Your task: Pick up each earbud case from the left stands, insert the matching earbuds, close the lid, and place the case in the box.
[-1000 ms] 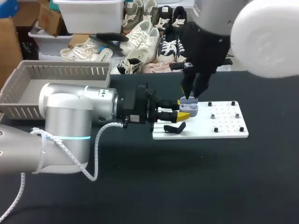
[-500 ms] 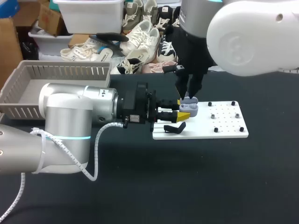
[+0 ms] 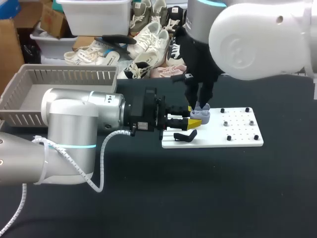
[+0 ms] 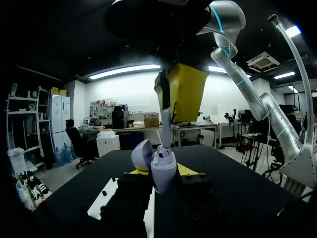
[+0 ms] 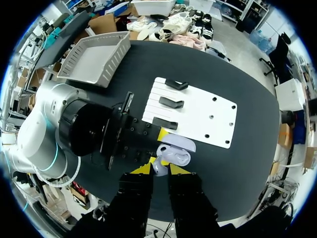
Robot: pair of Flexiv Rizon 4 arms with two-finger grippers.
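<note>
An open lavender-grey earbud case (image 3: 202, 117) is held in the air, well above the table, and my left gripper (image 3: 193, 119) is shut on it from the left. In the left wrist view the case (image 4: 163, 171) stands between my own fingers with its lid (image 4: 142, 153) tipped back. My right gripper (image 3: 200, 102) comes down from above, shut on a pale earbud (image 4: 166, 123) whose lower end is at the case's opening. From the right wrist the earbud (image 5: 158, 166) shows between the yellow tips of my right gripper (image 5: 160, 169), just over the case (image 5: 176, 156).
Black stands (image 5: 169, 102) line the white plate's left part. Small black pegs (image 3: 225, 124) dot its right part. A grey slatted basket (image 3: 59, 75) stands at the table's back left.
My right arm's bulk has swung to the left, and its gripper has shifted slightly left over the case. The left arm and the case have kept still.
</note>
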